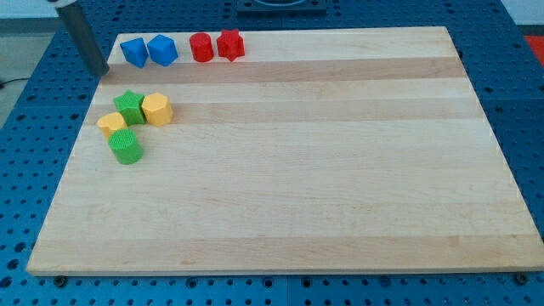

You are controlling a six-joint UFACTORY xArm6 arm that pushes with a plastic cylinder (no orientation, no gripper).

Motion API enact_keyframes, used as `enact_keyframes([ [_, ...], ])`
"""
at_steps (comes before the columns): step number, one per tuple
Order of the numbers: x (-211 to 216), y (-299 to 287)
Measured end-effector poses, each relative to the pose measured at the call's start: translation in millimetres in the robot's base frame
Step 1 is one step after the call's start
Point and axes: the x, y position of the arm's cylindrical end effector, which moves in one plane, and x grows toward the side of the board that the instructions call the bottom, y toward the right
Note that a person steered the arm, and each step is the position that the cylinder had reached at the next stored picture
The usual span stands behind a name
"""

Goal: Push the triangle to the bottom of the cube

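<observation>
Triangle, blue [133, 52]: located at the board's [340, 212] top-left corner, close to the top edge. Touching or all but touching the blue cube [162, 50] on its right; contact cannot be confirmed. Appears broadest along the side facing the top edge and narrower toward the bottom edge, so seemingly pointing down the board. Long axis seemingly parallel to the top edge; too small to settle firmly. Level with the cube, side by side with it.

Cube: second in a row of four along the top edge. Next to it, after a small gap, a red cylinder [201, 47], then a red star-like block [230, 44] touching that cylinder.

Second cluster: near the left edge, well below the row. Green star [130, 107] pressed against a yellow hexagon [156, 110] on its right. Lower left of these, a yellow block [111, 124] of unclear shape, just above a green cylinder [126, 146] and close against it.

My tip [104, 74]: at the board's left edge, a little below the top-left corner, overlapping the edge. Left of the triangle and slightly lower, clear of every block. Rod leaning up toward the view's top left.

Pincer: not in view; arm seen ending in the bare rod only.
</observation>
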Motion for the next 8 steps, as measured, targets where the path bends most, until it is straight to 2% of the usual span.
enact_keyframes([
  [2,-1.4,0.7],
  [3,-36.2,10.3],
  [4,-33.6,48.2],
  [5,-23.6,55.4],
  [6,-18.7,86.2],
  [7,16.5,84.7],
  [8,8.8,52.0],
])
